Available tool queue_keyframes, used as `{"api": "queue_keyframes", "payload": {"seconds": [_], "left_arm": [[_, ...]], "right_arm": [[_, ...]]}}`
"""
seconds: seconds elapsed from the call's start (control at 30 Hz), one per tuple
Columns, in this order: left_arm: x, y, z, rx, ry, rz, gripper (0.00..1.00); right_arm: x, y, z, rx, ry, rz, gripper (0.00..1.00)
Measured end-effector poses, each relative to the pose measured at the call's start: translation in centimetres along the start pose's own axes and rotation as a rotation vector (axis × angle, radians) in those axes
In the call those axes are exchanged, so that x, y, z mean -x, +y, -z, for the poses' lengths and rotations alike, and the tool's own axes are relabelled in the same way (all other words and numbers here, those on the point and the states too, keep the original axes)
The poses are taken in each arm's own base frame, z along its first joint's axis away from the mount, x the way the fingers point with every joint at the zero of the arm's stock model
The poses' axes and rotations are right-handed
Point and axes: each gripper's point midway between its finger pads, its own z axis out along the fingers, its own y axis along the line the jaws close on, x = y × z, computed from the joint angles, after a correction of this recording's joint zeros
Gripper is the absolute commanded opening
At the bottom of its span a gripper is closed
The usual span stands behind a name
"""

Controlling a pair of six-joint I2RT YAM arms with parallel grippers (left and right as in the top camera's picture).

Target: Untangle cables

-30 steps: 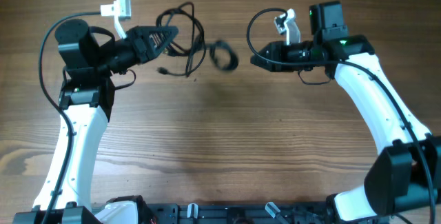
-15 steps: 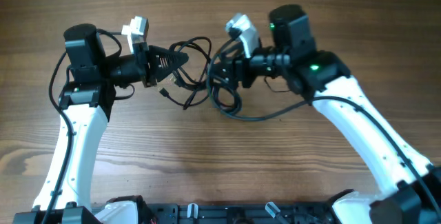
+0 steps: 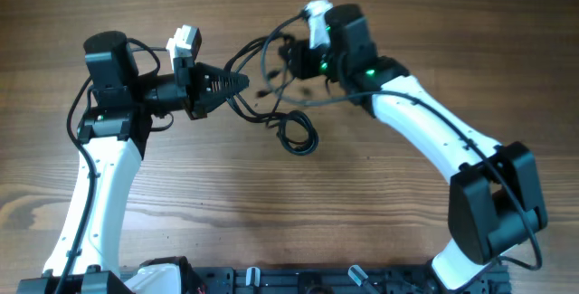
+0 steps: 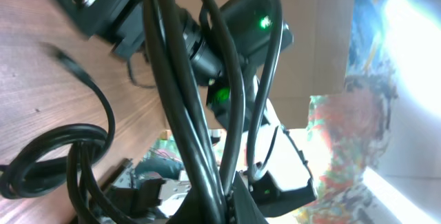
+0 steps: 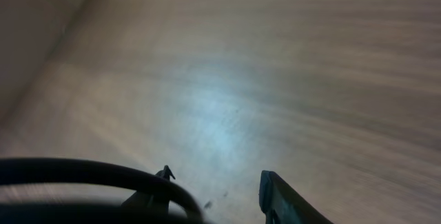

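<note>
The black cables (image 3: pixel 297 136) form a tangle at mid-table, with a small coil hanging above the wood and strands rising to the left. My left gripper (image 3: pixel 242 82) points right and is shut on several of those strands. In the left wrist view the strands (image 4: pixel 179 100) run up from the pinched fingers of the left gripper (image 4: pixel 231 200). My right gripper (image 3: pixel 282 59) hovers just behind the tangle, pointing left. In the right wrist view its gripper (image 5: pixel 215 182) has its fingers apart, and a black strand (image 5: pixel 103 172) crosses in front of one finger.
The wooden table (image 3: pixel 380 213) lies under both arms. The right arm (image 4: pixel 234 31), with its green light, fills the left wrist view close behind the strands. Thicker black arm wires loop near both wrists. The arm bases stand along the front edge.
My right arm swung in to the tangle and toward the far edge. The coil now hangs above the wood. My left gripper has shifted slightly right, still holding its strands.
</note>
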Motion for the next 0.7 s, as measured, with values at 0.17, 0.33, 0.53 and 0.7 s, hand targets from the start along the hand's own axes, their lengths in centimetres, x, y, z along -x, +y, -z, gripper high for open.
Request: {"api": "queue_keyframes", "payload": {"seconds": [0.17, 0.33, 0.53, 0.7], "left_arm": [[-1.1, 1.6, -1.1, 0.048, 0.014, -0.054, 0.04], [-4.0, 6.2, -3.6, 0.261, 0.056, -0.007, 0.04], [-6.0, 12.6, -3.7, 0.656, 0.04, 0.002, 0.04], [-6.4, 16.0, -0.8, 0.927, 0.003, 0.004, 0.04]], "right_arm": [[5.3, -4.2, 2.9, 0.115, -0.126, -0.206, 0.38], [6.7, -5.0, 5.5, 0.279, -0.113, -0.286, 0.34], [-0.1, -7.4, 4.9, 0.14, 0.125, -0.352, 0.32], [1.7, -6.3, 4.2, 0.156, 0.04, -0.197, 0.32]]}}
